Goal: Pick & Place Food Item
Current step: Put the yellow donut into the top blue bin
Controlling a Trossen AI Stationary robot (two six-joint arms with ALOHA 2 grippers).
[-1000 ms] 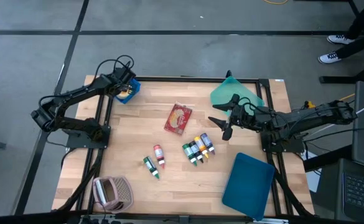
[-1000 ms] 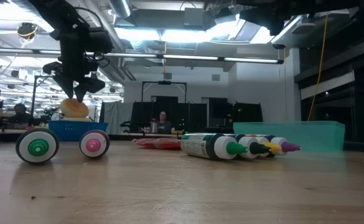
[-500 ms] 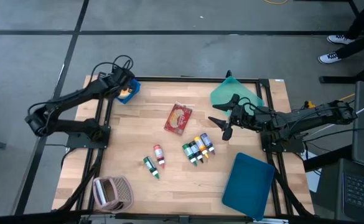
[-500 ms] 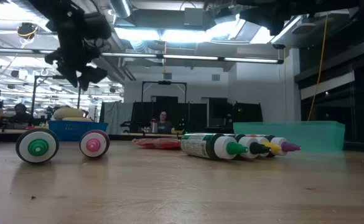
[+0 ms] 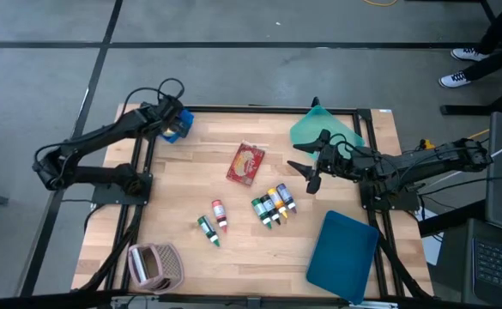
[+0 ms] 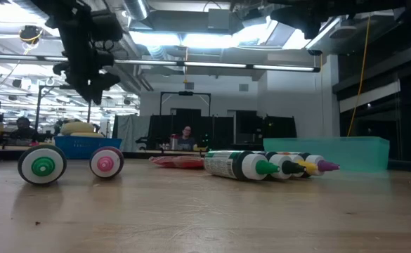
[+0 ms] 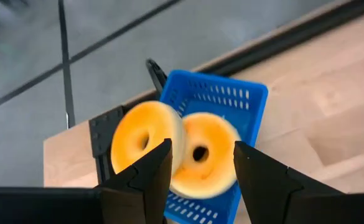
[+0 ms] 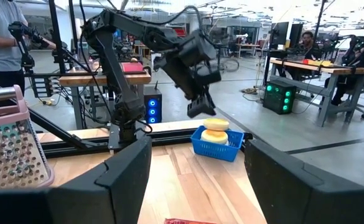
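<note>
We see the left gripper (image 7: 197,174) released, directly above two doughnuts (image 7: 174,149) in the blue basket (image 7: 244,106).

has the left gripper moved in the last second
Yes. The left gripper has risen clear of the blue basket, leaving the donut inside.

Grey concrete floor (image 5: 233,21), bright ceiling lights (image 6: 191,39), workbenches (image 8: 300,65), exposed ducts overhead

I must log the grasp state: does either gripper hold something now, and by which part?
Nothing is held. The left gripper hangs open above the two donuts lying in the blue basket. The right gripper waits open over the table, empty.
</note>
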